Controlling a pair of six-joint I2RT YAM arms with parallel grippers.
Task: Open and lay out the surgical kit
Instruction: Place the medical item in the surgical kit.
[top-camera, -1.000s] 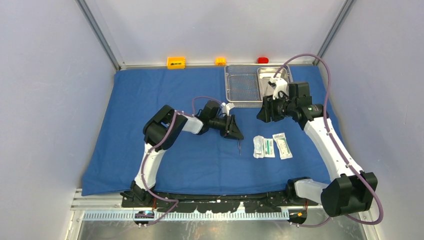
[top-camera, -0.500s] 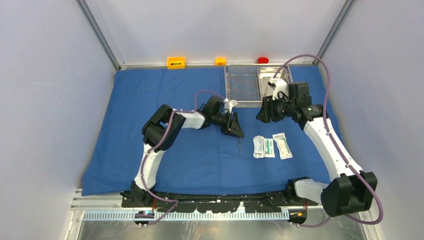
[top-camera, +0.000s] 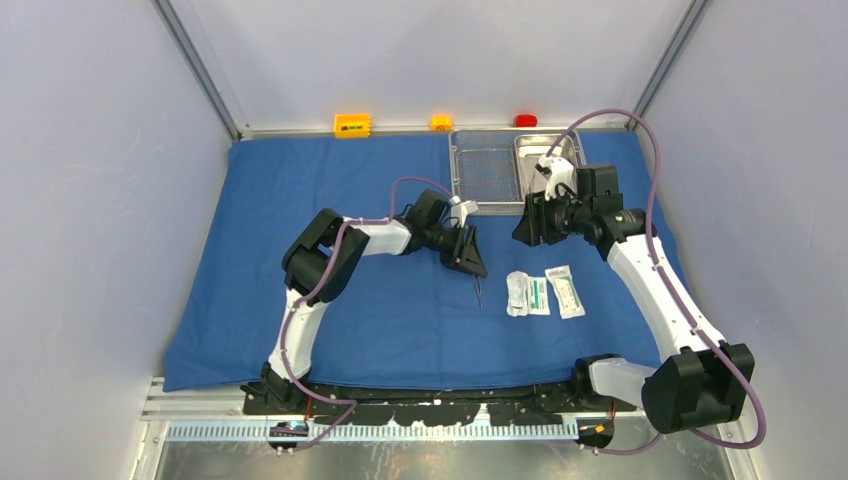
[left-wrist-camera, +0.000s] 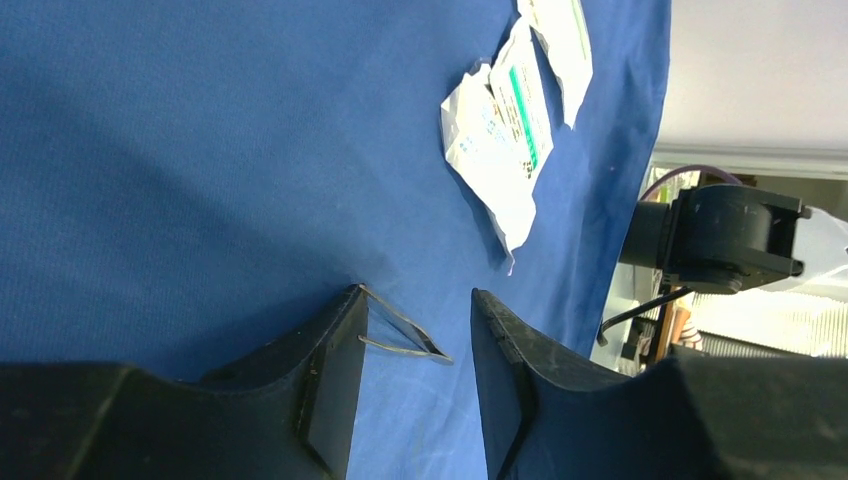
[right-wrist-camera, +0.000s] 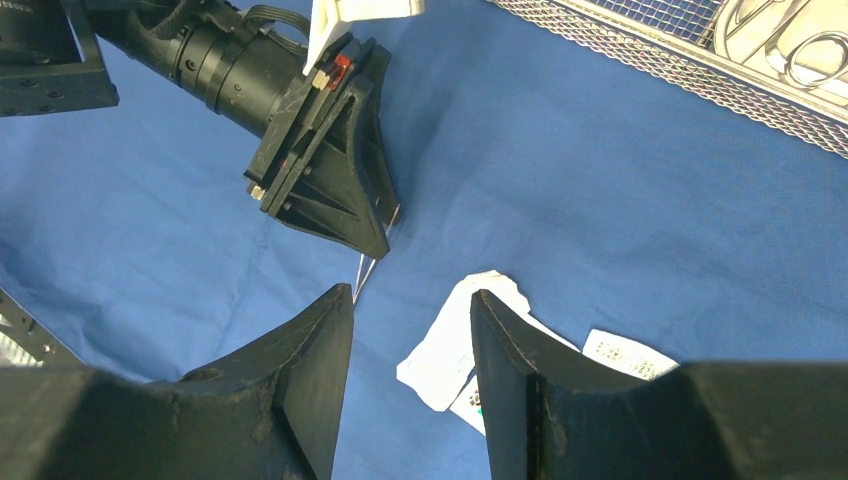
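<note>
Forceps (left-wrist-camera: 400, 319) lie flat on the blue cloth (top-camera: 300, 200) between the parted jaws of your left gripper (left-wrist-camera: 415, 293), which grips nothing; this is apparently a set-down. Packets (top-camera: 540, 293) lie at 3 o'clock, continuing the row, with the mesh tray (top-camera: 485, 172) at 12 o'clock. Your right gripper (right-wrist-camera: 412, 293), released and empty, hovers near the tray, likely ready for the next instrument.

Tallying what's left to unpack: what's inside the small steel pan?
Looped steel instrument handles lie in the steel pan; the right arm covers its near part from above.
</note>
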